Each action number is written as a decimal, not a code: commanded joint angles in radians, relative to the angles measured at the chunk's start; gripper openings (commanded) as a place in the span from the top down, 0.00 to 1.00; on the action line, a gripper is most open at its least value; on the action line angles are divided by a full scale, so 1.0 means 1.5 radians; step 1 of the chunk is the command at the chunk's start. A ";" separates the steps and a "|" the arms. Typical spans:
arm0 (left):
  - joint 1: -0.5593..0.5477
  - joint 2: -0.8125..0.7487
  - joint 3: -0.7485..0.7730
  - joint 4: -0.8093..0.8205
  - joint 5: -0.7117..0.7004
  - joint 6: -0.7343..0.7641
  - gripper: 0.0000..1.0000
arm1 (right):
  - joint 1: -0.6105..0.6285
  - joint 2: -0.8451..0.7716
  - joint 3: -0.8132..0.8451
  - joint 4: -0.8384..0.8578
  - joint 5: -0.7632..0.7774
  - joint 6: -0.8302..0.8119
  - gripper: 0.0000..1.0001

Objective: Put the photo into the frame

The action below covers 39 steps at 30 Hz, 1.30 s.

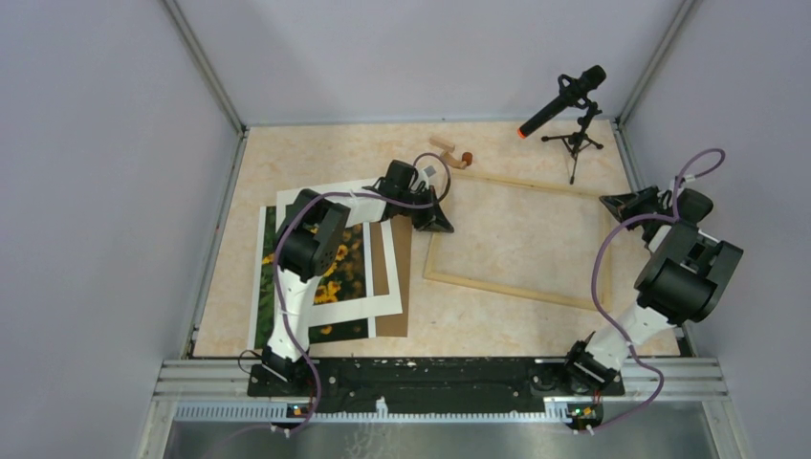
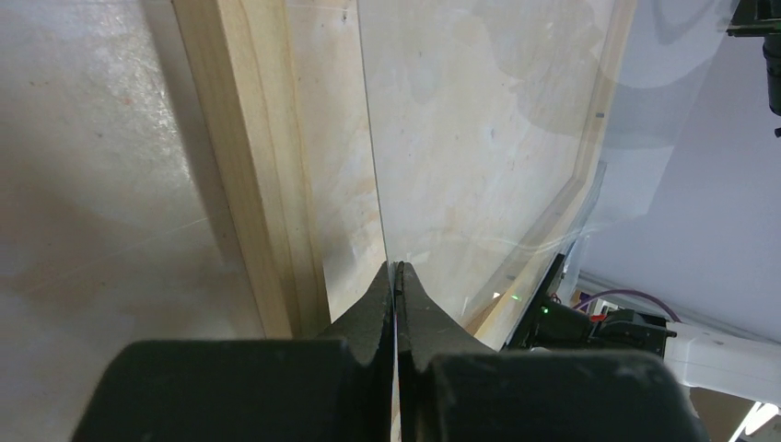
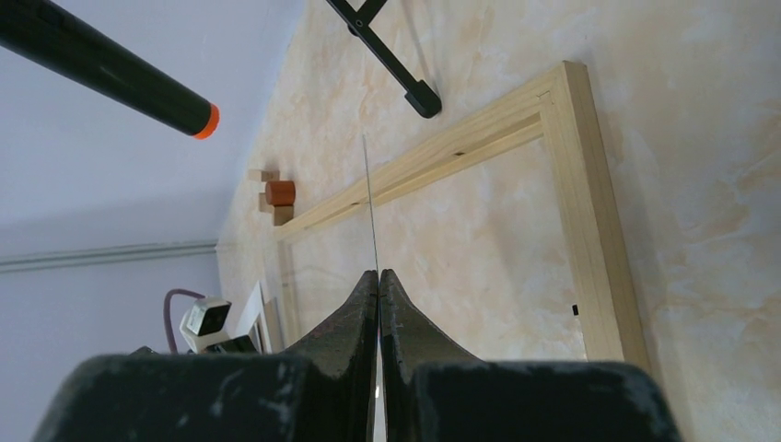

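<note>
Left end effector (image 2: 396, 269) and right end effector (image 3: 378, 273) are each clamped on an opposite edge of a clear pane (image 2: 479, 138) held over the frame (image 1: 507, 290), which lies flat on the table (image 1: 316, 153); the photo (image 1: 269, 287) lies well to the left, partly beneath a white mat (image 1: 383, 304) and over a brown board (image 1: 402, 277)

A microphone tripod (image 1: 575, 143) and wooden blocks (image 1: 446, 149) crowd the frame's (image 1: 507, 290) far rail.
</note>
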<state>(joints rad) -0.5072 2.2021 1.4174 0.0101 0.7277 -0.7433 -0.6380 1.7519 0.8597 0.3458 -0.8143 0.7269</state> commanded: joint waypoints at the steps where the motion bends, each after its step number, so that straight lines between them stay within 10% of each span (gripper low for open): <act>1: -0.004 0.002 0.008 0.027 -0.001 0.004 1.00 | -0.006 0.005 0.029 0.062 -0.017 0.009 1.00; 39: -0.004 0.009 0.038 -0.070 -0.049 0.050 0.81 | -0.016 0.044 0.026 0.117 -0.016 0.029 1.00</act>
<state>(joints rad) -0.5137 2.2044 1.4422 -0.0776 0.6716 -0.6971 -0.6456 1.8114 0.8661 0.4458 -0.8368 0.7715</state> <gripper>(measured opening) 0.185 0.004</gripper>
